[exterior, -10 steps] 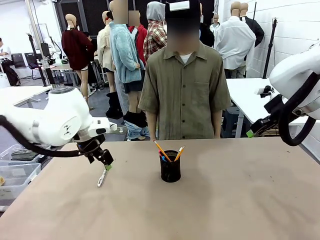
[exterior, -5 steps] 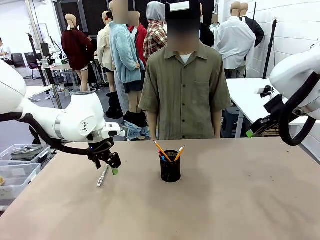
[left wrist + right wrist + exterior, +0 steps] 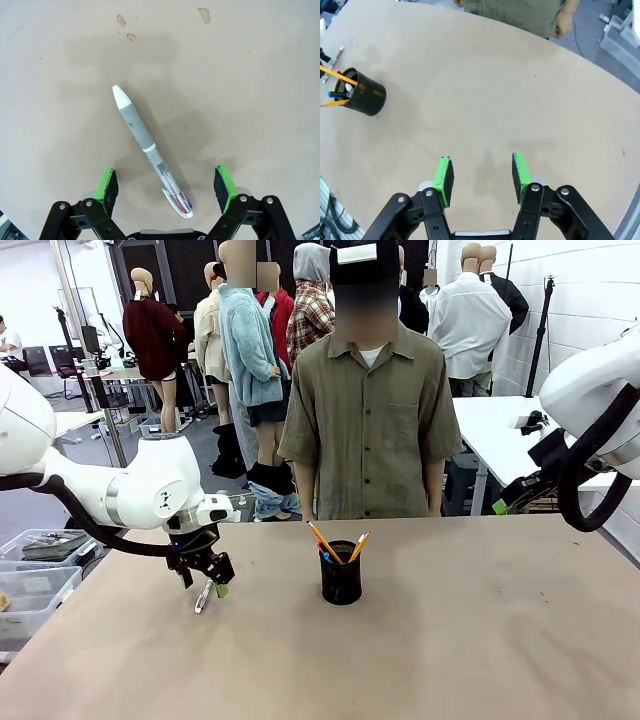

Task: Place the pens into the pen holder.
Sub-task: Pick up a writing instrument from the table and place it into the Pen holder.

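One pen is out on the table and it looks like the job in hand: a white-tipped pen with a grey grip and clear barrel (image 3: 149, 152), lying flat on the tan table top (image 3: 480, 640), well apart from the small black wire-mesh pen holder cup (image 3: 341, 580), on the robot's left of it. The cup already has two yellow-orange pencils (image 3: 322, 539) and a few coloured pens sticking out.

I'd call this the pre-grasp step. The left gripper (image 3: 164, 172) hangs right over the pen with its fingers spread wide and nothing in them, one green pad (image 3: 106, 184) on each side of the clear-barrel end. I can't tell if the pads are down on the table.

Next move, I reckon: drop the last bit and pinch the barrel. The pen lies on a slant between the pads, so a small wrist roll might help. Then lift it, carry it over to the cup, tip it upright and let go past the pencils.

The right gripper (image 3: 481, 167) is released too, holding nothing, over bare table with the cup far off.
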